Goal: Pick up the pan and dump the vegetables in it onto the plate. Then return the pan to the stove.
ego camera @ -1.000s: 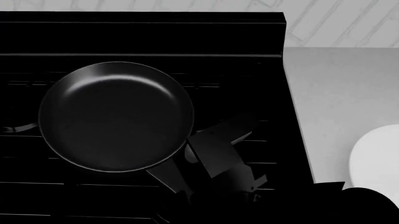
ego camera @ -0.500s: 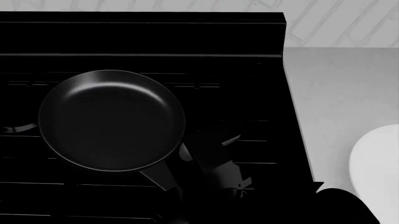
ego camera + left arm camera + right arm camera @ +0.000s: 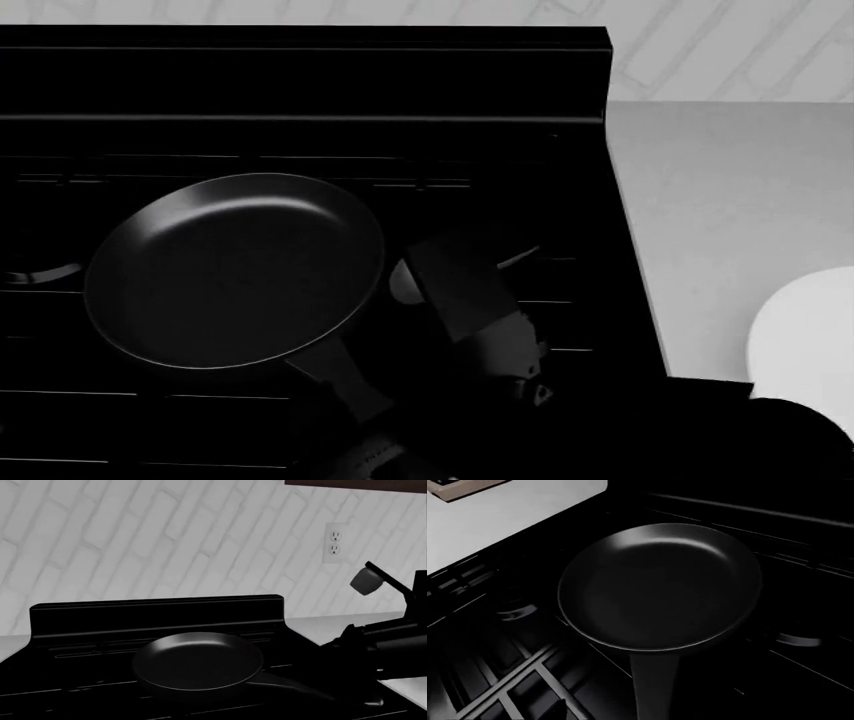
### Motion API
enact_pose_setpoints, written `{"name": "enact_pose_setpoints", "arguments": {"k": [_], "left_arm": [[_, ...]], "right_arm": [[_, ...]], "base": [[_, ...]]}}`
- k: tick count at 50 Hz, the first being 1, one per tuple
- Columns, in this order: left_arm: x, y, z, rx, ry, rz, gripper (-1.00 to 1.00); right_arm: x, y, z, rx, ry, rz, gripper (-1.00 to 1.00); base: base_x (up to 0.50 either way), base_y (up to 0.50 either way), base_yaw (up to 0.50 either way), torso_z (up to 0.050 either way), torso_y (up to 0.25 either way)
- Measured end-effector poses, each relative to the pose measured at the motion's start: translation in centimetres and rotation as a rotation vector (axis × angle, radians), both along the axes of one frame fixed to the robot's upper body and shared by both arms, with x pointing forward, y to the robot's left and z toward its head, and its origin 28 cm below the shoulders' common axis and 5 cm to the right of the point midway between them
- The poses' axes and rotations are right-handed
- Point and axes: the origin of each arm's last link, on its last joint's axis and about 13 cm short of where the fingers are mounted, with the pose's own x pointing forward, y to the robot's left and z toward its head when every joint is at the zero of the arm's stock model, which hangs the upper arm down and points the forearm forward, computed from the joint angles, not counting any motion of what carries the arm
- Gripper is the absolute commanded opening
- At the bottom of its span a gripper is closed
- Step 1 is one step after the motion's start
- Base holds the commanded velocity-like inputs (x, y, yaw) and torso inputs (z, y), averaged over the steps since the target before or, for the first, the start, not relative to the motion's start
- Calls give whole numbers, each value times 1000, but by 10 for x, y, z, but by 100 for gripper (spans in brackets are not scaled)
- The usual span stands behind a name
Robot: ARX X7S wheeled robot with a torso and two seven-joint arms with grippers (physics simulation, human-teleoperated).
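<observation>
The black pan (image 3: pixel 234 270) is over the left grates of the black stove (image 3: pixel 400 90), tilted, and nothing lies in it. It also shows in the left wrist view (image 3: pixel 198 662) and the right wrist view (image 3: pixel 660 587). My right gripper (image 3: pixel 363 405) is at the end of the pan's handle (image 3: pixel 654 695) and holds it; its fingers are lost in the dark. The white plate (image 3: pixel 807 345) lies on the counter at the right edge. The red pepper is not in view. My left gripper does not show in any view.
A light grey counter (image 3: pixel 727 200) runs right of the stove. The stove's raised back panel (image 3: pixel 157 612) stands behind the pan, before a white brick wall with an outlet (image 3: pixel 335 545). My right arm (image 3: pixel 387 645) reaches over the stove's right side.
The pan's far rim has come down and towards me, so the pan now looks tilted and narrower. My right arm has turned and shifted with the handle.
</observation>
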Motion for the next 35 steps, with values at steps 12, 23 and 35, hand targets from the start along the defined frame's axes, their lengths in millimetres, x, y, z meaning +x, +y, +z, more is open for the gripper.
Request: {"name": "enact_pose_setpoints", "arguments": {"k": [12, 23, 35], "left_arm": [[0, -1, 0, -2, 4, -5, 100], [0, -1, -1, -6, 5, -8, 100], [1, -1, -2, -11, 4, -10, 100]], "right_arm": [[-55, -5, 24, 41, -128, -15, 100], [-97, -12, 33, 56, -229, -81, 100], [-133, -26, 27, 96, -280, -188, 100]], "base": [[0, 0, 0, 0, 0], [0, 0, 0, 0, 0], [0, 0, 0, 0, 0]]}}
